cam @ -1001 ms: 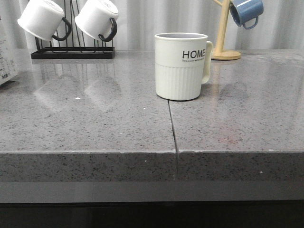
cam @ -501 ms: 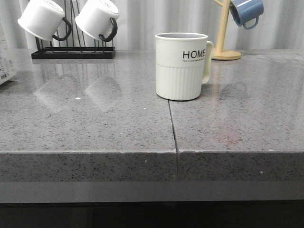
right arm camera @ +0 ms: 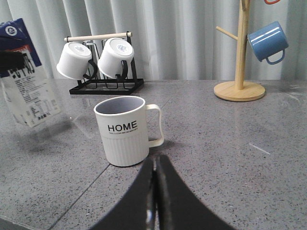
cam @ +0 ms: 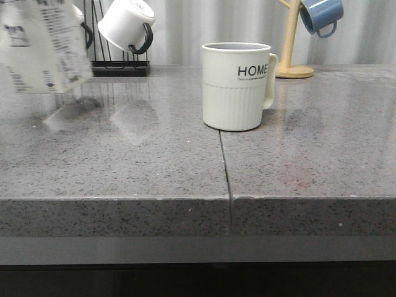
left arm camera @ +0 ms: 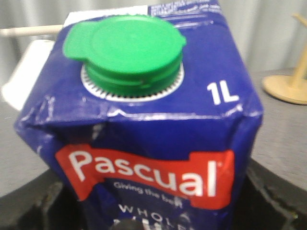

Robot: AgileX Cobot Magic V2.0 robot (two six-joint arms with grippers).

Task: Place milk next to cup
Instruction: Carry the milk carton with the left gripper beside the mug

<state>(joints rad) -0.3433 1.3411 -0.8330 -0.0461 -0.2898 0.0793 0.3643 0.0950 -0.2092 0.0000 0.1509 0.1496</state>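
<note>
The milk, a cream-white carton with small print, hangs blurred above the counter at the far left, well left of the cup. In the left wrist view its dark blue top with a green cap fills the frame. My left gripper is shut on it, with dark jaws at both sides of the carton. The cup, a cream ribbed mug lettered "HOME", stands at mid counter, handle to the right. My right gripper is shut and empty, just in front of the cup. In the right wrist view the milk is tilted.
A black rack with white black-handled mugs stands at the back left. A wooden mug tree with a blue mug stands at the back right. A seam runs from the cup to the counter's front edge.
The milk has come up and to the right from the far left edge and now hangs blurred above the counter. The cup has not moved.
</note>
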